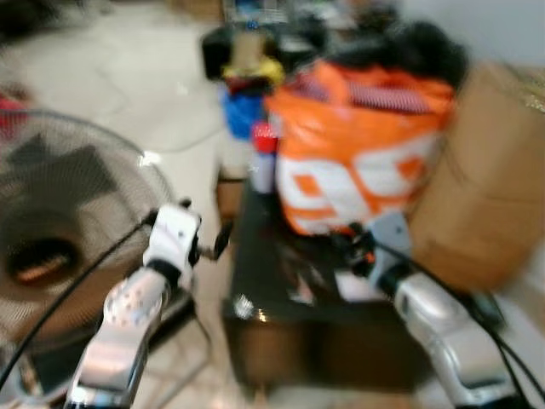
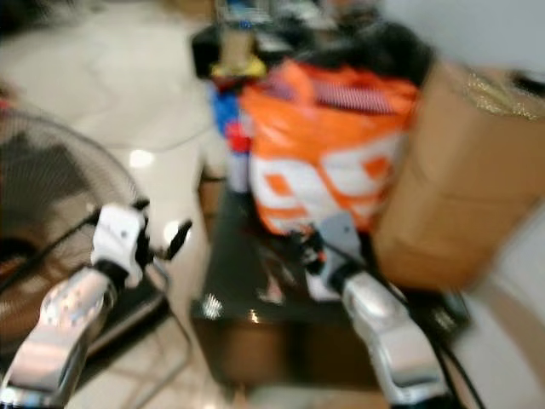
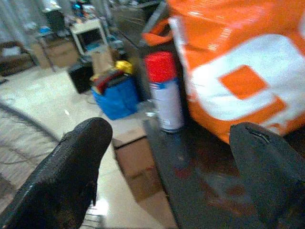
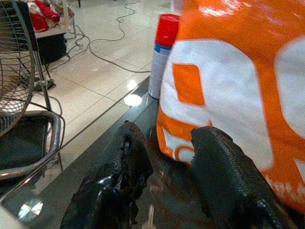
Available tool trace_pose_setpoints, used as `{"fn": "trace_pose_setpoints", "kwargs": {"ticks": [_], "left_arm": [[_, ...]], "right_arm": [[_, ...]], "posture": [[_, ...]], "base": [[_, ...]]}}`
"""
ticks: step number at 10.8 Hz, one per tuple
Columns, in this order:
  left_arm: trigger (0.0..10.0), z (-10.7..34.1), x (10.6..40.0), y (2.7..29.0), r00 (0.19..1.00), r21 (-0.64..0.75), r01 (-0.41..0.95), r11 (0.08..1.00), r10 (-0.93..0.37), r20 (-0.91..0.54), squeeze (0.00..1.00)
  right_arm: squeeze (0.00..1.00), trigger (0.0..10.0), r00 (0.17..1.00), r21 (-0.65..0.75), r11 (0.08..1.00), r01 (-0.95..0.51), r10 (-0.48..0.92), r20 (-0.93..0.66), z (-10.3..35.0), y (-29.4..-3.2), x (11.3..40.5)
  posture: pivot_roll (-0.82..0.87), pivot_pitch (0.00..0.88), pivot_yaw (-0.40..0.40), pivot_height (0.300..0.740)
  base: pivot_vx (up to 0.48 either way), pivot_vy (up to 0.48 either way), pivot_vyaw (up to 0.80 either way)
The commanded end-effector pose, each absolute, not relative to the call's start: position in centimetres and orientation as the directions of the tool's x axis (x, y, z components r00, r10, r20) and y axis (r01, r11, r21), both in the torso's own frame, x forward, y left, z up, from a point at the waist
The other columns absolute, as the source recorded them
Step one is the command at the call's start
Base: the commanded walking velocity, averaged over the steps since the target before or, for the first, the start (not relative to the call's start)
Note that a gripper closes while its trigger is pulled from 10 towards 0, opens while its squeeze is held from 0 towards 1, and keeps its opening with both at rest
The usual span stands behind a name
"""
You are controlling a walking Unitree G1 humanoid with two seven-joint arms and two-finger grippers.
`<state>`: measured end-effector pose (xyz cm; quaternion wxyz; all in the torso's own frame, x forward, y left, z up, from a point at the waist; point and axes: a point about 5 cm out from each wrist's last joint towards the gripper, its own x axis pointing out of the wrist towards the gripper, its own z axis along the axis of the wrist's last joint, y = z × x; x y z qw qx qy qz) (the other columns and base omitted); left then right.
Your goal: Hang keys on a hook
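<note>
Jaws of our left gripper (image 3: pixel 171 157) gape; our right gripper (image 4: pixel 164 157) is parted before the orange bag (image 1: pixel 358 153) on the bench (image 1: pixel 264 281).

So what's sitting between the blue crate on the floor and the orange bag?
A spray can with a red cap, upright on the dark table's edge, beside the orange bag and nearer than the blue crate, seen from the left wrist.

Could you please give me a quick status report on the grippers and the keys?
Left gripper open, raised beside the black table. Right gripper raised over the table, nothing seen between its jaws. Keys and hook not made out. Orange bag and spray can ahead.
</note>
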<state>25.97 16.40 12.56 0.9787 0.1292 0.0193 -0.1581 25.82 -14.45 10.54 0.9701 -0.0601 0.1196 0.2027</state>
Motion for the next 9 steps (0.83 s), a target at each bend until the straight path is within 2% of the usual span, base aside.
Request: {"fn": "trace_pose_setpoints", "kwargs": {"ticks": [1, 3, 5, 6, 9], "left_arm": [[10.0, 12.5, 26.0, 16.8, 0.95, 0.262, 0.313, 0.913, -0.298, -0.095, 0.0], [10.0, 12.0, 25.9, 17.0, 0.942, 0.299, 0.335, 0.893, -0.308, -0.136, 0.0], [10.0, 11.4, 25.7, 17.2, 0.917, 0.307, 0.395, 0.866, -0.355, -0.18, 0.0], [10.0, 10.9, 25.3, 17.0, 0.89, 0.294, 0.452, 0.842, -0.402, -0.217, 0.0], [10.0, 8.6, 23.5, 17.1, 0.785, 0.253, 0.602, 0.757, -0.503, -0.363, 0.0]], "right_arm": [[0.0, 10.0, 0.878, -0.078, 0.903, -0.423, 0.387, -0.282, 10.2, -14.1, 25.9], [0.0, 10.0, 0.849, -0.096, 0.892, -0.442, 0.382, -0.365, 8.7, -14.5, 26.1], [0.0, 10.0, 0.816, -0.052, 0.895, -0.442, 0.378, -0.438, 6.8, -14.1, 26.8], [1.0, 10.0, 0.803, -0.031, 0.901, -0.432, 0.369, -0.469, 5.8, -13.9, 27.3], [1.0, 10.0, 0.755, 0.011, 0.909, -0.417, 0.352, -0.553, 2.8, -13.1, 27.7]], "posture": [[-0.05, 0.0, -0.018, 0.74], [-0.05, 0.0, -0.021, 0.74], [-0.06, 0.0, -0.027, 0.74], [-0.06, 0.0, -0.032, 0.74], [-0.04, 0.0, -0.059, 0.74]], "base": [[0.266, 0.0, 0.0], [0.0, 0.0, 0.0], [0.0, 0.0, 0.0], [0.0, 0.0, 0.0], [0.0, 0.0, 0.0]]}}
